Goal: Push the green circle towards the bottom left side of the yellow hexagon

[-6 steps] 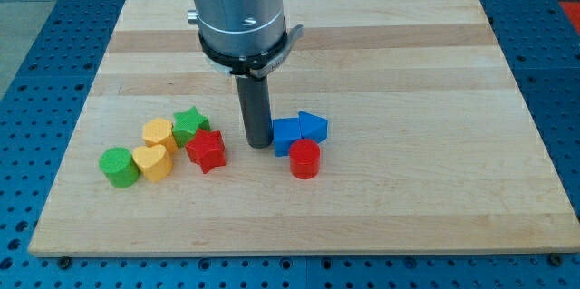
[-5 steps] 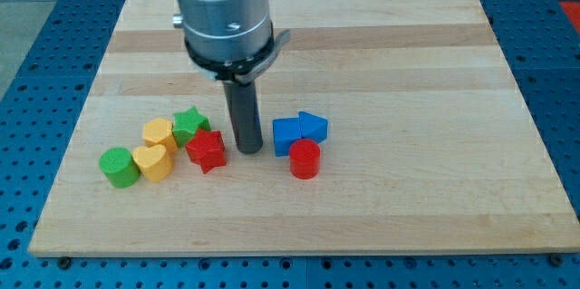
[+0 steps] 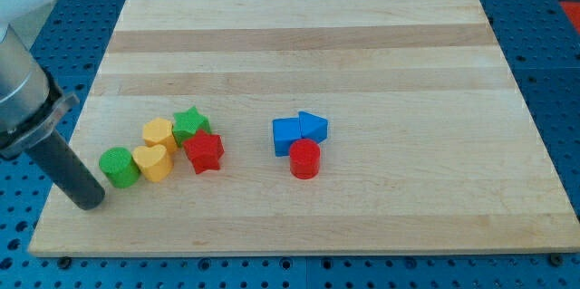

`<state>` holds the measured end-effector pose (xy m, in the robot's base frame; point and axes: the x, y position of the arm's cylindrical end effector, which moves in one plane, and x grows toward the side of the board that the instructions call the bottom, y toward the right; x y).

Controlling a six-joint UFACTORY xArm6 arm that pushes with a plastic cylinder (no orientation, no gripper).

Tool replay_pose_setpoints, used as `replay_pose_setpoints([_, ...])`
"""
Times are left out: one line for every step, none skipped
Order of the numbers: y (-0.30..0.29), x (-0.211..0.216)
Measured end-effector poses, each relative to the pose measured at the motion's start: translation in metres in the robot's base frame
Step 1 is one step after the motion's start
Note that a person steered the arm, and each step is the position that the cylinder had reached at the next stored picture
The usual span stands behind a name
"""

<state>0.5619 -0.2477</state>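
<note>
The green circle (image 3: 119, 167) lies on the wooden board at the view's lower left. The yellow hexagon (image 3: 159, 133) sits just up and right of it. A yellow heart (image 3: 152, 163) touches the green circle's right side, below the hexagon. My tip (image 3: 90, 203) rests on the board just below and left of the green circle, a small gap away. The rod leans up toward the view's left edge.
A green star (image 3: 190, 124) and a red star (image 3: 206, 151) sit right of the hexagon. A blue cube (image 3: 286, 135), a blue triangle (image 3: 314, 127) and a red cylinder (image 3: 305, 158) cluster near the middle. The board's left edge (image 3: 63, 158) is close to my tip.
My tip has swept from between the red star and the blue cube across to the view's lower left, beside the green circle. No block has moved except the red star, which has shifted slightly left.
</note>
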Motion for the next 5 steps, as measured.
replay_pose_setpoints([0.003, -0.008])
replay_pose_setpoints([0.017, -0.018])
replay_pose_setpoints([0.031, -0.026])
replay_pose_setpoints([0.036, -0.002])
replay_pose_setpoints([0.058, 0.007])
